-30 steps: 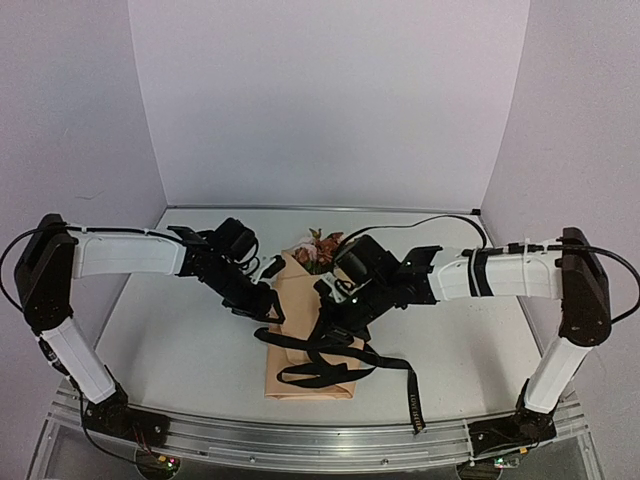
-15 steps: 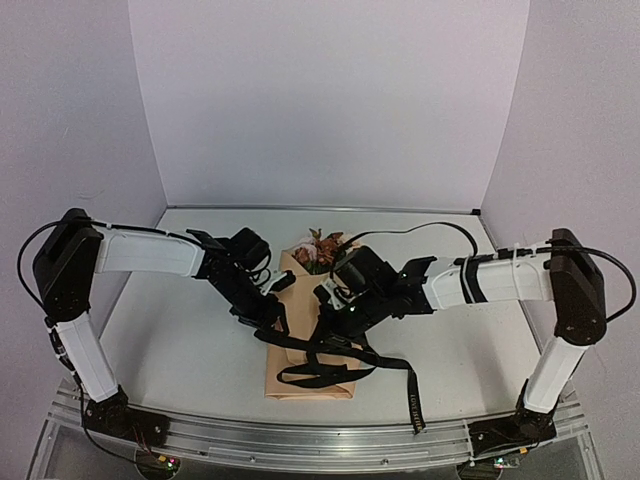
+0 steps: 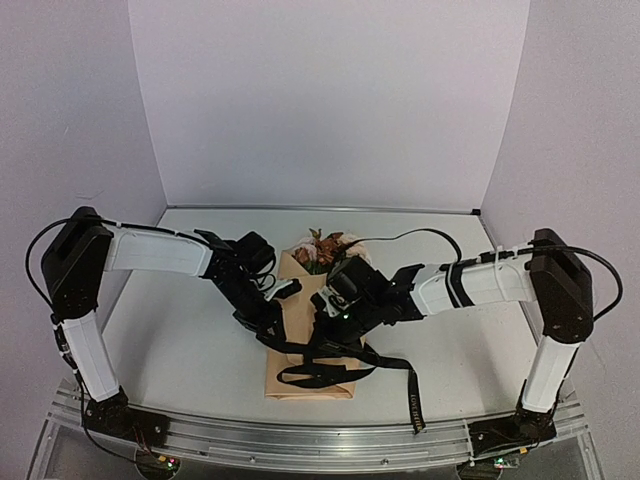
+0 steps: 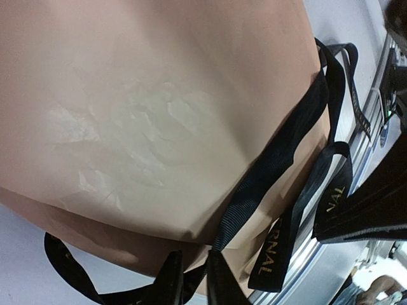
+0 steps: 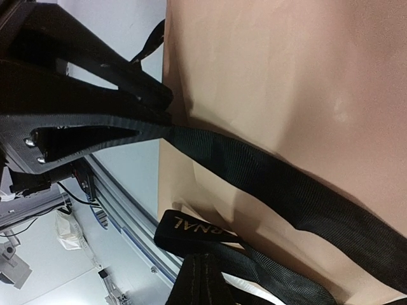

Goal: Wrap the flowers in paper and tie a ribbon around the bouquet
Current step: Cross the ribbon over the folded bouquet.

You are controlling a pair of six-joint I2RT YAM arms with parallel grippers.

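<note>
The bouquet (image 3: 310,340) lies in the middle of the table as a tan paper (image 4: 159,95) cone, with the flowers (image 3: 322,250) showing at its far end. The black ribbon (image 3: 320,362) with light lettering loops loosely across the cone's lower half. My left gripper (image 3: 268,322) is at the cone's left edge; in the left wrist view its fingers (image 4: 172,283) stand almost together, with a strand of ribbon (image 4: 280,146) between them. My right gripper (image 3: 335,318) hangs over the cone's middle, jaws pressed together (image 5: 203,273) on a ribbon (image 5: 267,178) strand.
One ribbon tail (image 3: 415,400) trails to the near right, onto the aluminium rail (image 3: 300,438) at the table's front edge. White walls stand close on the left, back and right. The two grippers are close together over the cone.
The left gripper has moved in to the cone's left edge and its jaws have closed on the ribbon. The right gripper has shifted slightly left and nearer, staying shut.
</note>
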